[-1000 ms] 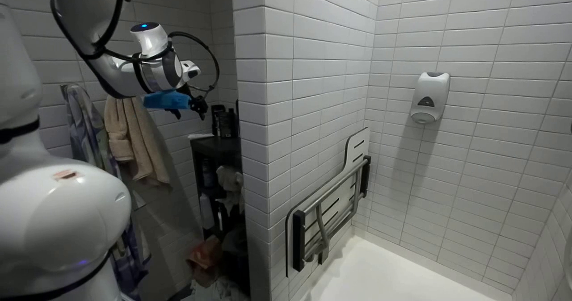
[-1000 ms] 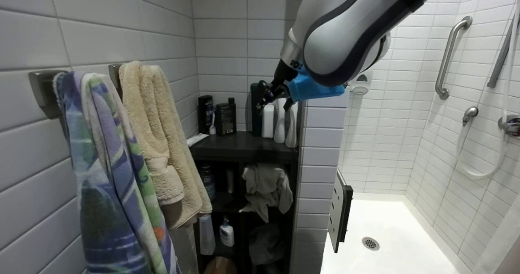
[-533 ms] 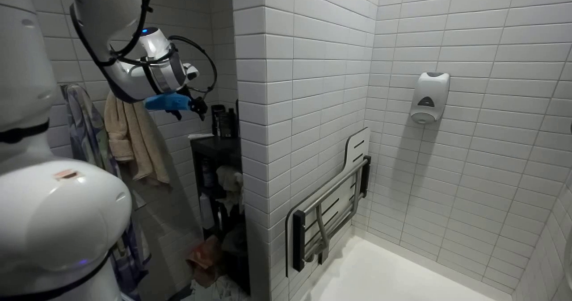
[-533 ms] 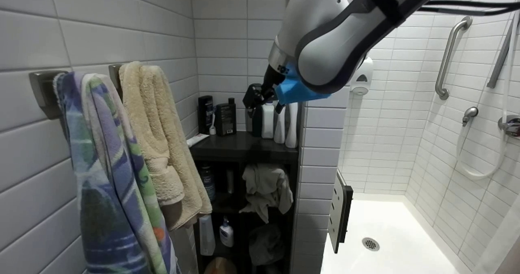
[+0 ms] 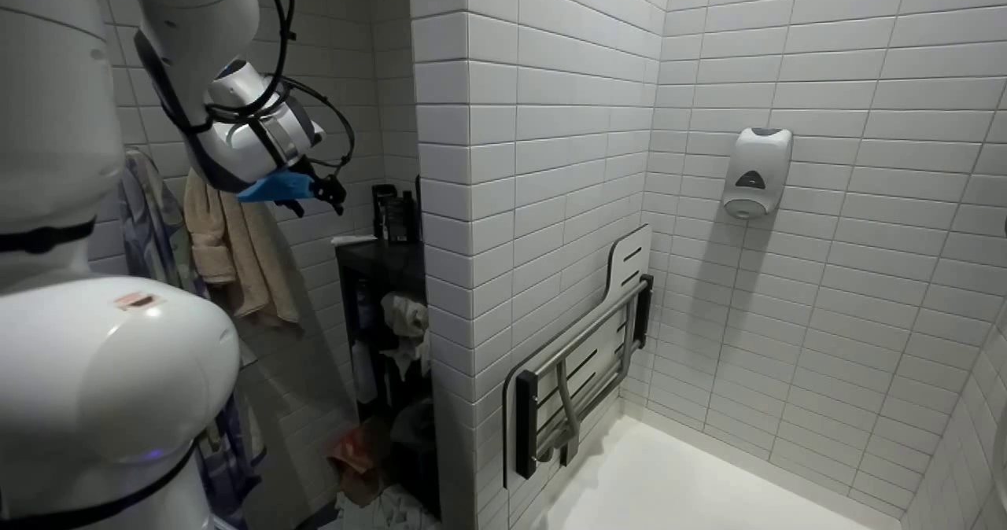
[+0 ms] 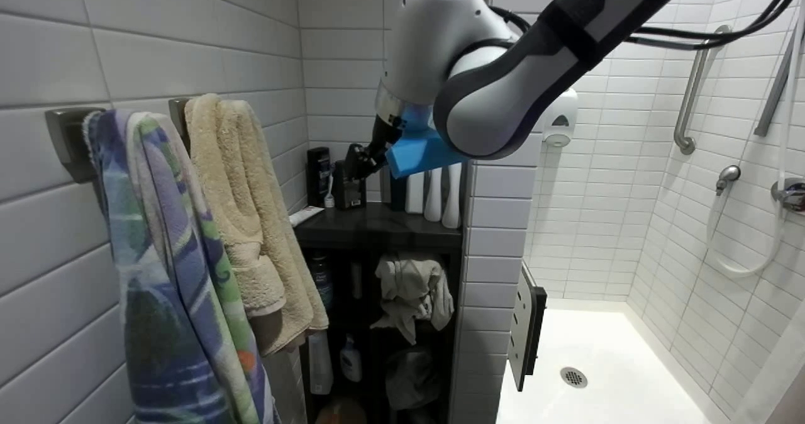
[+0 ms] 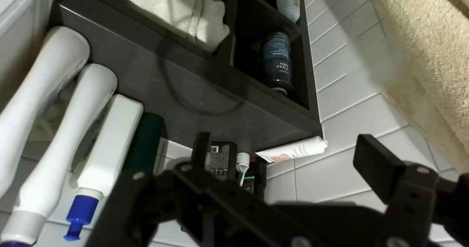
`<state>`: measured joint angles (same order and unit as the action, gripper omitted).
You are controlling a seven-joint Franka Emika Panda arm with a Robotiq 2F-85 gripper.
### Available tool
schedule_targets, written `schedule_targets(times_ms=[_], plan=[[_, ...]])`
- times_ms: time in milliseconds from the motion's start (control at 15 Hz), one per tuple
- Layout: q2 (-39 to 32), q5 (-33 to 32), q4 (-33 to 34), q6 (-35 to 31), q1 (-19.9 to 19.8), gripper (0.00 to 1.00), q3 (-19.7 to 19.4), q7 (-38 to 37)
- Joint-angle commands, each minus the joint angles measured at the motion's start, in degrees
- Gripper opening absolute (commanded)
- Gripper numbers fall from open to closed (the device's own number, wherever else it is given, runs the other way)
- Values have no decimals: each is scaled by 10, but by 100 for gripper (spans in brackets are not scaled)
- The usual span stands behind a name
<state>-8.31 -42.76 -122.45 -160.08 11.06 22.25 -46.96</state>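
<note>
My gripper [image 7: 289, 159] is open and empty, its black jaws wide apart in the wrist view. It also shows in both exterior views [image 5: 316, 204] [image 6: 363, 165], above and in front of a black shelf unit [image 6: 377, 228]. A white tube [image 7: 293, 150] with a pink print lies at the shelf top's edge, seen between the fingers but apart from them. It shows in an exterior view [image 6: 306, 215] too. A dark bottle [image 7: 224, 157], a small white brush-like thing [image 7: 242, 161] and another dark container [image 7: 256, 177] stand by the left finger, partly hidden by it.
White flared bottles [image 7: 69, 133], a white bottle with blue cap [image 7: 113, 140] and a green bottle [image 7: 144, 140] stand at the shelf's other end by the tiled partition [image 6: 500, 223]. A beige towel [image 6: 245, 223] and a patterned towel [image 6: 170, 273] hang on the wall.
The gripper has moved left in one exterior view, from in front of the white bottles to in front of a dark bottle. The arm has swung with it. The gripper holds nothing.
</note>
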Motion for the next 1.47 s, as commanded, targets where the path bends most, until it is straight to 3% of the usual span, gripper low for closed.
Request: schedule_targets(times_ms=[0, 333, 533, 733, 800, 1400], plan=[[-39, -99, 60, 30, 30, 100, -23, -109], [-58, -160, 95, 56, 38, 100, -40, -205], [-49, -231, 100, 76, 44, 100, -62, -296], [-21, -226, 71, 81, 30, 100, -66, -345], [-47, -216, 91, 72, 30, 100, -59, -309], [-39, -216, 84, 75, 29, 100, -63, -329]])
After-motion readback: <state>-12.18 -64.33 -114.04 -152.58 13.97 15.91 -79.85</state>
